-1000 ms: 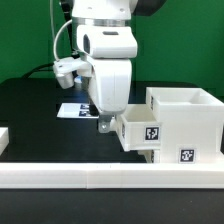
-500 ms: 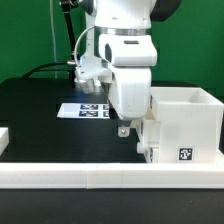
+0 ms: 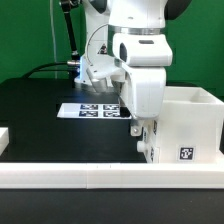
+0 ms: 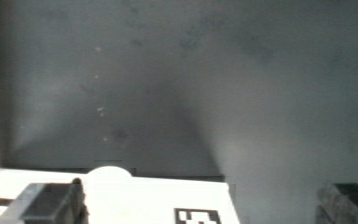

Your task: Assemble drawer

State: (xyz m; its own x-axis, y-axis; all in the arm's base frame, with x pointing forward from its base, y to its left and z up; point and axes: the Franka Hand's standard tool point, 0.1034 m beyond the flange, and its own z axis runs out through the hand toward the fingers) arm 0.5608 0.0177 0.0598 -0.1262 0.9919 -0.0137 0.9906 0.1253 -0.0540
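Note:
The tall white casing (image 3: pixel 186 120) stands at the exterior view's right with a square tag on its front. A low white tray (image 3: pixel 149 146) sticks out a little from its left side, mostly hidden by my arm. My gripper (image 3: pixel 138 129) is right at that tray's outer face. In the wrist view the tray's white face with its tag (image 4: pixel 197 214) lies between my fingers (image 4: pixel 51 204), which stand wide apart; my gripper (image 4: pixel 202 206) is open and holds nothing.
The marker board (image 3: pixel 93 110) lies on the black table behind my arm. A long low white border rail (image 3: pixel 100 179) runs along the front. A white part (image 3: pixel 3 137) shows at the left edge, mostly cut off.
My arm has moved toward the exterior view's right. The tray, which stuck well out of the casing, now sits much farther in.

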